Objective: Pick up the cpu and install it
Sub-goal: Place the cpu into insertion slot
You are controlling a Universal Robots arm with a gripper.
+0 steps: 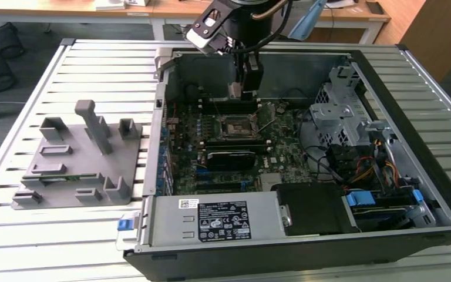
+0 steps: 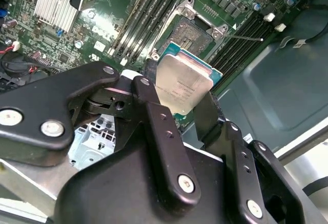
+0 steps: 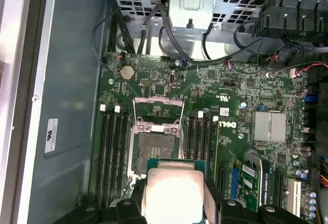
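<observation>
Nearest us in the exterior view is the power supply (image 1: 225,220) along the near wall of the open PC case (image 1: 288,258). The grey parts fixture (image 1: 77,158) sits outside it on the exterior view's left, on the slatted table (image 1: 22,235). Further in, the motherboard (image 1: 209,147) lies flat with the socket (image 1: 237,126) roughly mid-board. Its retention frame (image 3: 156,112) is flipped up in the first wrist view, so we'd guess the bay is left bare to take the chip. Above that hangs the gripper (image 1: 243,88), its 2 fingers (image 2: 159,126) closed partway onto opposite edges of the cpu (image 2: 185,80), probably pinching the rim so the contacts underneath stay untouched. The cpu is in the air, metal top toward the wrist cameras, close to the socket but not seated. Whether it's lined up, we can't tell. Desks (image 1: 171,9) run along the far side.
</observation>
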